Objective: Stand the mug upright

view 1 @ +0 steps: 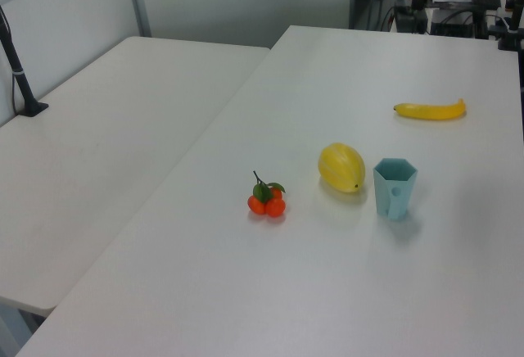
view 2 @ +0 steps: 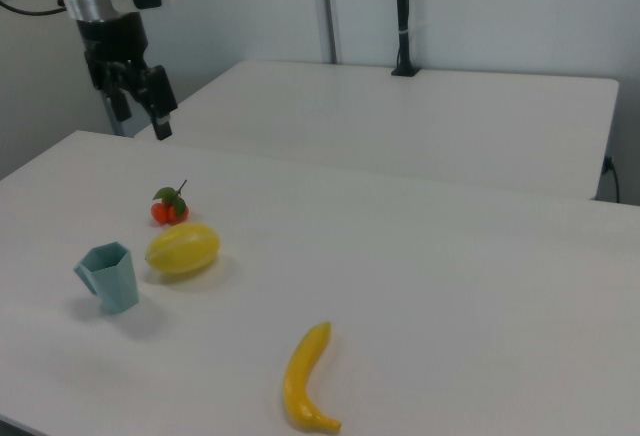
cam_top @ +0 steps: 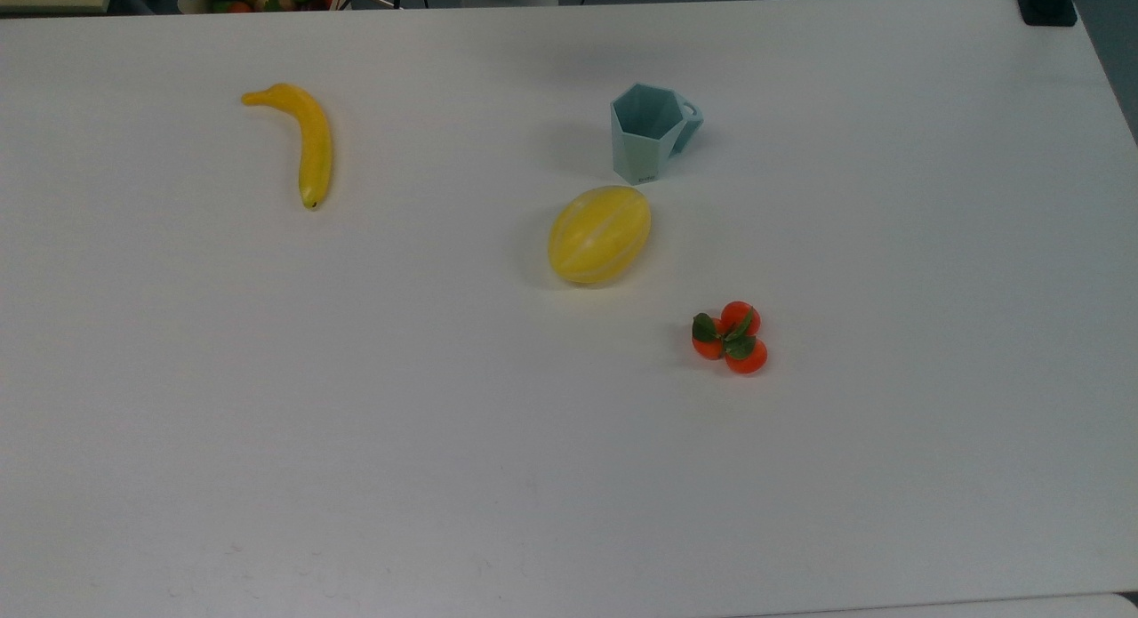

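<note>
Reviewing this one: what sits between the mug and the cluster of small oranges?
The yellow melon lies between the mug and the oranges in the top view, touching neither; the left view shows the same order.

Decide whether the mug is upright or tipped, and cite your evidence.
Upright. The mug stands on its base on the table, open rim facing up, handle at its side.

Even, diffuse overhead light, soft faint shadows beside the mug (cam_top: 646,138), mild sheen on the white worktop (cam_top: 569,476), slightly grainy.
</note>
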